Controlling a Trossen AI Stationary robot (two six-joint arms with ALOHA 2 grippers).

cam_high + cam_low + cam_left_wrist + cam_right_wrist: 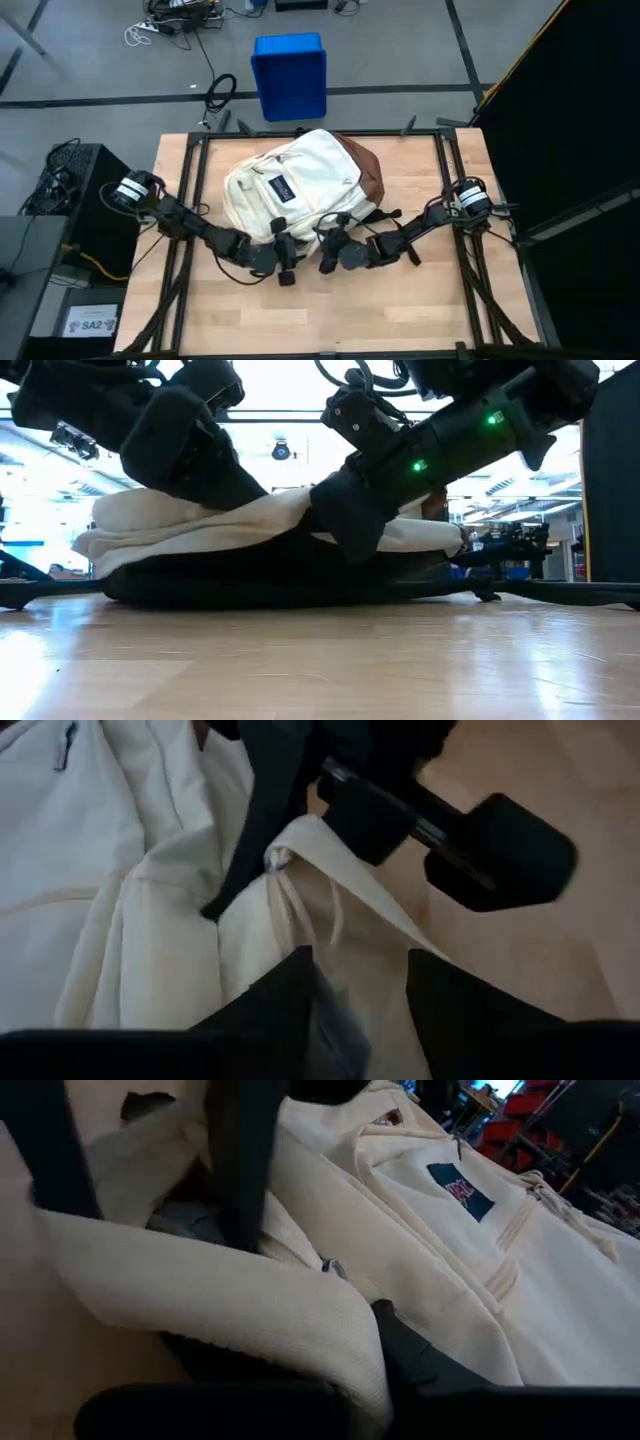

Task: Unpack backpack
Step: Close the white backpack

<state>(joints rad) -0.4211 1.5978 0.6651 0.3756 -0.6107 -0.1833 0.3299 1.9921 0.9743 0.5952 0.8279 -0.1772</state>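
Observation:
The cream-white backpack [295, 185] lies flat on the table's far half, logo patch [462, 1190] up and brown base [365, 170] toward the far right. Both grippers are at its near edge. My right gripper [333, 252] is shut on the cloth of the backpack's opening. My left gripper [283, 258] is open, its fingers [290, 1005] standing at the opening on either side of a cream flap and a grey shiny thing [325, 1020] inside. The low view shows both arms coming down onto the backpack [250, 525]. My right gripper pinches the cream edge of the backpack's opening [283, 855] between its two fingers, coming in low from the table's right. The cloth bunches at the fingers and folds over the gripper [300, 1315]; the backpack's body stays on the table. My left gripper has cloth between its open fingers; I cannot tell whether they touch it.
Dark straps [388, 215] trail from the backpack toward the right arm. Black frame rails [190, 200] run along the table's left and right sides. Bare wooden tabletop [320, 320] lies near the front edge. A blue crate [290, 75] stands on the floor beyond the far edge.

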